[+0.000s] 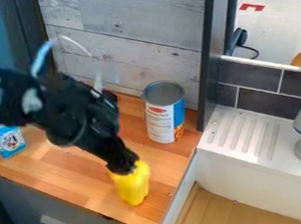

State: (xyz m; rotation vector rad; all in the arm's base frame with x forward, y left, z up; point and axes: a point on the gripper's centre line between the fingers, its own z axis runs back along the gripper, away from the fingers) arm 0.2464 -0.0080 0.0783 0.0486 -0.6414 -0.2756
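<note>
Yellow bottle (133, 186), roughly upright near the front edge of the wooden surface (69, 176), has the gripper (123, 167) at its top; whether that is spread or pinching the bottle, I cannot tell. A centred, even squeeze with the wrist steady should suit it best, clear of the blue carton (9, 141) at its ten o'clock and the can (162, 117) at one. The bottle's top is hidden; its base contact is unclear.

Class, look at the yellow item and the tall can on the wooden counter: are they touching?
Apart. The camera view shows a strip of wooden counter between the yellow item and the base of the can.
</note>
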